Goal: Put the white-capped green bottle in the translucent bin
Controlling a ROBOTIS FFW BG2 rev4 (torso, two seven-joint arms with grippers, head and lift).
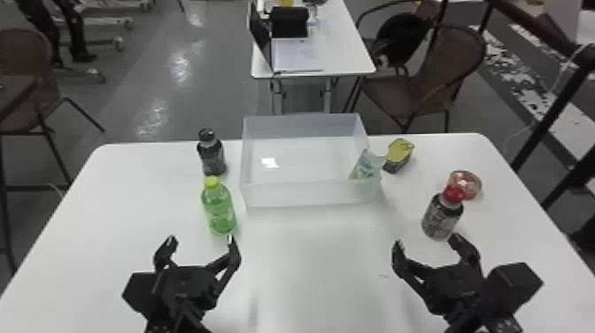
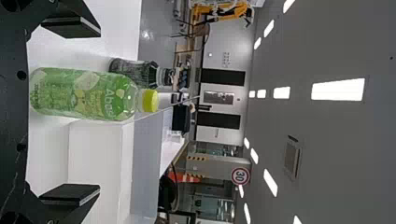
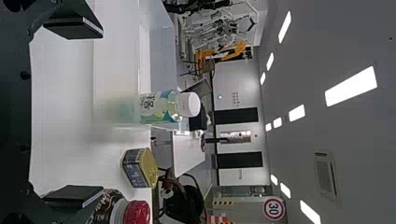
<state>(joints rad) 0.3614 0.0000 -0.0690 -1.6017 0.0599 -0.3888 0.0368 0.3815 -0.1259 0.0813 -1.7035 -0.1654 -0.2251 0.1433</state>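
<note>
The translucent bin (image 1: 310, 195) is faced by the empty left gripper (image 1: 201, 240) and right gripper (image 1: 426, 242), fingers spread; inside, near its right wall, the white-capped green bottle (image 3: 159, 106) could be toppled if the bin were bumped by an arm.

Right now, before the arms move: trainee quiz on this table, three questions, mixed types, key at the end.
1. Which bottle is in the translucent bin?
A) the yellow-capped bottle
B) the white-capped bottle
C) the red-capped bottle

2. True or false: the left tool is clamped on the yellow-capped bottle.

3. Fill in: the tin beside the bin, on the robot's right, has a ____ lid; the right tool's fingers are ____.

Key: 1 B; 2 false; 3 yellow, open.
</note>
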